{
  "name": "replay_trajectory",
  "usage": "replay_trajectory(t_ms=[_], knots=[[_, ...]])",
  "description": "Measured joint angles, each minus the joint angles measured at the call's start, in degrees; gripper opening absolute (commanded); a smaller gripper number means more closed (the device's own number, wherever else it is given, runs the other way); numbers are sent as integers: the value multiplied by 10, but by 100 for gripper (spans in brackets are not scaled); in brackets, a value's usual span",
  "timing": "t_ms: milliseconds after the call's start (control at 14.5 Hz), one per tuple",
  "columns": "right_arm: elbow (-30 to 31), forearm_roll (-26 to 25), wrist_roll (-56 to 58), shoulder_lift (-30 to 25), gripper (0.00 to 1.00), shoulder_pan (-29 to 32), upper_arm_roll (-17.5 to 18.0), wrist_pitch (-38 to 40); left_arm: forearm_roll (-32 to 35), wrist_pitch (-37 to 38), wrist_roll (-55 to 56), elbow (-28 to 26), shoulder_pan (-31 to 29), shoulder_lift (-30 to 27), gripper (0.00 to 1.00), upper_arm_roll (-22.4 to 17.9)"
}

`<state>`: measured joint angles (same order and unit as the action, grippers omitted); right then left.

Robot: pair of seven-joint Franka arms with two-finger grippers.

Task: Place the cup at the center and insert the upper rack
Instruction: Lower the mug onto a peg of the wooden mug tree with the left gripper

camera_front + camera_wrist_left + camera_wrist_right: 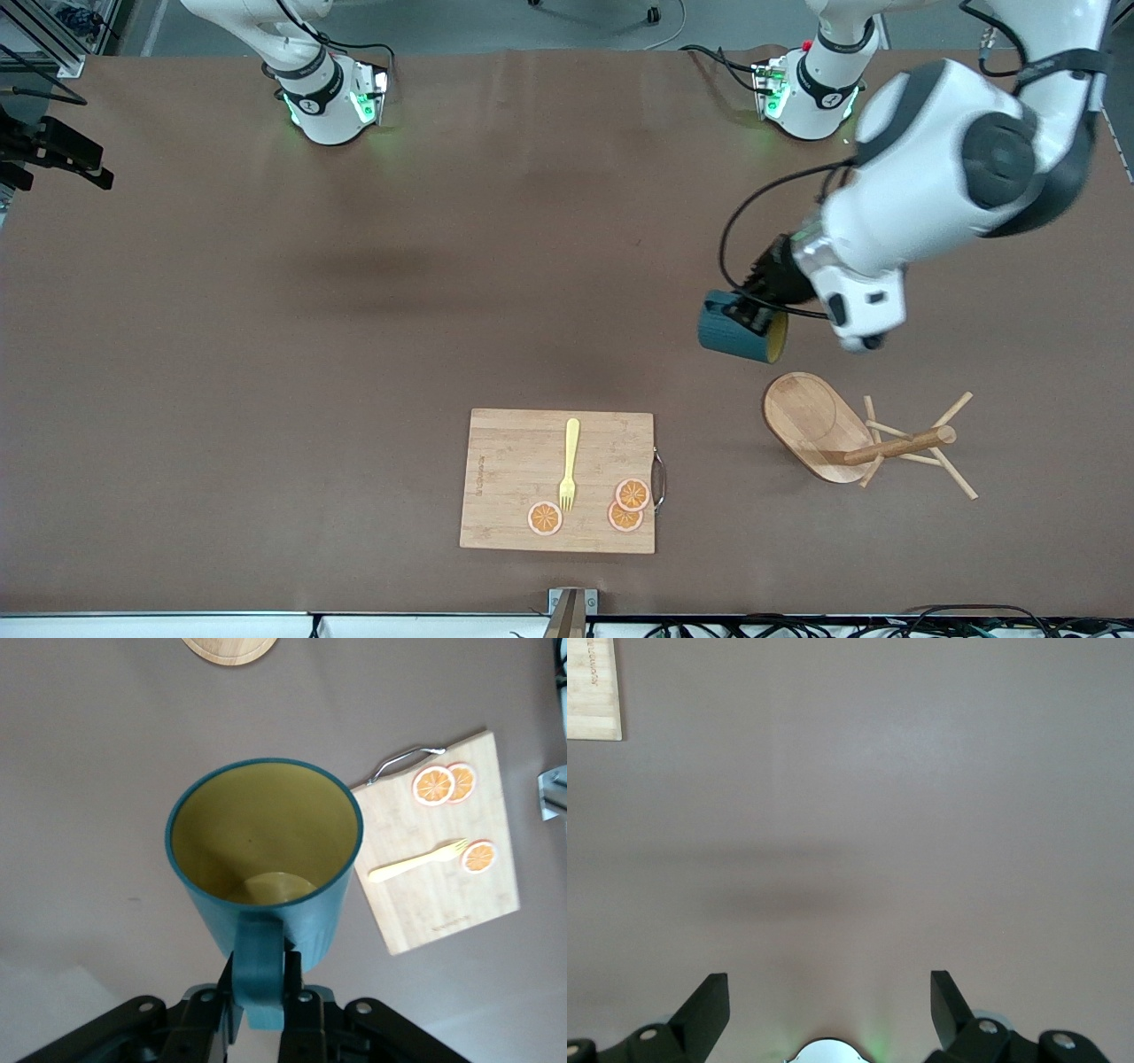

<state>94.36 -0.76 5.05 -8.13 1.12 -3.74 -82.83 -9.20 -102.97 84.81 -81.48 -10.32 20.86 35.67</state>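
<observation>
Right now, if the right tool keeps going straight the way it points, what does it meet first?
Bare table, most likely. The right tool is open with only brown tabletop ahead of it; a corner of the bamboo cutting board sits well off that line. Depth is hard to judge.

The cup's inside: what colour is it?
Yellow-ochre inside the teal cup, clearest in the left wrist view.

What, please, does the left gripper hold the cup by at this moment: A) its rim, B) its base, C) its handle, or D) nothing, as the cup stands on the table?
C: the left gripper is shut on the handle of the cup, which hangs tilted over the bare table.
</observation>
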Motion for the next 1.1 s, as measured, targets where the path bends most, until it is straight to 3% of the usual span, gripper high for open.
replay_trajectory(t_ms=[483, 690, 1103], knots=[[-1, 0, 0, -12, 100, 0, -2, 6, -124, 2, -106, -1, -129, 28, 0, -2], [0, 0, 0, -20, 100, 0, -3, 11, -179, 2, -131, -1, -156, 60, 1, -2], [1, 0, 0, -20, 100, 0, -2, 11, -204, -3, -178, 0, -180, 95, 1, -2]])
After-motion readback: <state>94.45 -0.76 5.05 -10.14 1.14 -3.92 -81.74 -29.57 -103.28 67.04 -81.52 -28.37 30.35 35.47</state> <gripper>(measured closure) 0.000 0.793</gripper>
